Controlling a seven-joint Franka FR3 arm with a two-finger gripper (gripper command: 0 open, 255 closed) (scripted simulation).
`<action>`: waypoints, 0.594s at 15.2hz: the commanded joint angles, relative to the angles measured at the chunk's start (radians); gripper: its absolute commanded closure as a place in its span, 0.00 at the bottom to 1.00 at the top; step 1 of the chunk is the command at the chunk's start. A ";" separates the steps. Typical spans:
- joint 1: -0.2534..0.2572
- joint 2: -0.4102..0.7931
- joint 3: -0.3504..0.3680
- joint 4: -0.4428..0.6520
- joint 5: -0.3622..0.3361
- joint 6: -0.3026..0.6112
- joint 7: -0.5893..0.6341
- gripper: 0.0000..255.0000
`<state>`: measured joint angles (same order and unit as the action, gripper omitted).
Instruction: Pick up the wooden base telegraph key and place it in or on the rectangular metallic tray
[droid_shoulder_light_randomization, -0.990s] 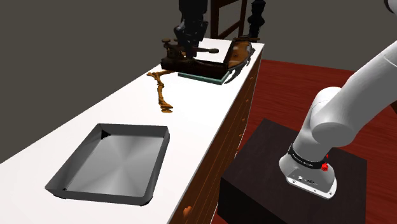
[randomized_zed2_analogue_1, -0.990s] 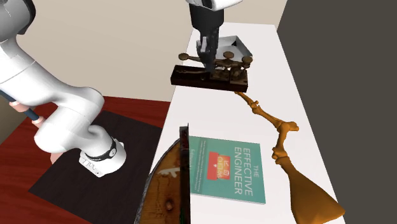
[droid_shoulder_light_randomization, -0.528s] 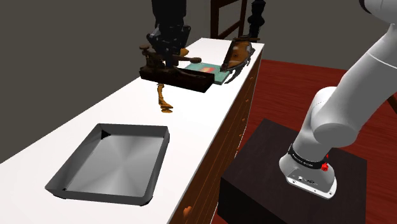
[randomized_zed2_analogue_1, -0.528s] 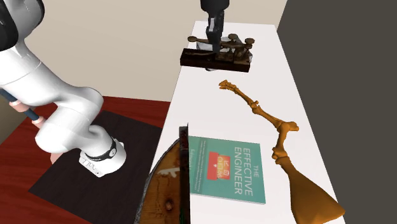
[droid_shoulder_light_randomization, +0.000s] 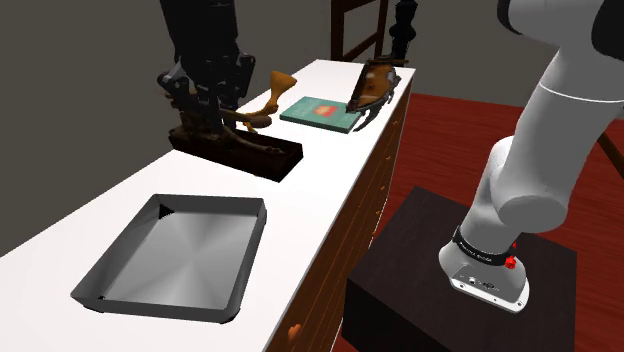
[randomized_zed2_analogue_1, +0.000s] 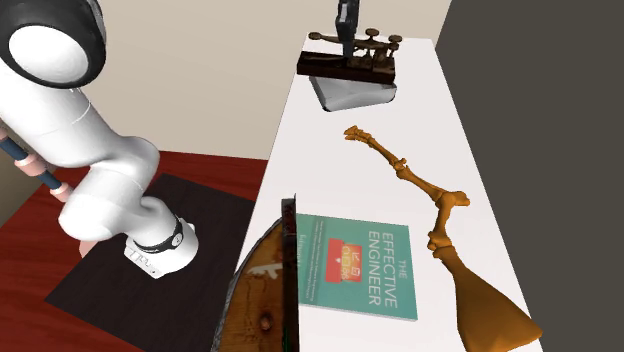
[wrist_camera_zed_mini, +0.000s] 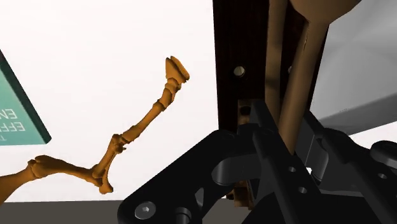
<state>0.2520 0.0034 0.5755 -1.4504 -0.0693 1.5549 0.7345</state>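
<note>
Carried telegraph key (droid_shoulder_light_randomization: 245, 152) up off table (droid_shoulder_light_randomization: 318, 190), away from book (droid_shoulder_light_randomization: 320, 110), past bone (randomized_zed2_analogue_1: 402, 166). Now holding it aloft, pinched tight in jaws, near tray (droid_shoulder_light_randomization: 180, 255) far rim. Probably just short travel, lowering, release left.

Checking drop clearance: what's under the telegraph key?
Wrist view: white countertop and part of the tray show beside the telegraph key; the spot straight below is covered by its base.

Arm links (droid_shoulder_light_randomization: 540, 150): glossy white, rounded.
Joints (randomized_zed2_analogue_1: 97, 35): dark.
Base collar (droid_shoulder_light_randomization: 478, 252): black band, small white lettering, red dot.
Gripper (wrist_camera_zed_mini: 286, 137): all black, screw heads showing.
</note>
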 joint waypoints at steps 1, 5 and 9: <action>0.036 0.076 0.035 0.088 -0.050 -0.028 0.064 1.00; 0.160 0.260 0.081 0.306 -0.180 -0.108 0.183 1.00; 0.399 0.520 0.069 0.698 -0.356 -0.270 0.256 1.00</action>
<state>0.5880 0.4591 0.6501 -0.8578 -0.3793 1.3305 0.9774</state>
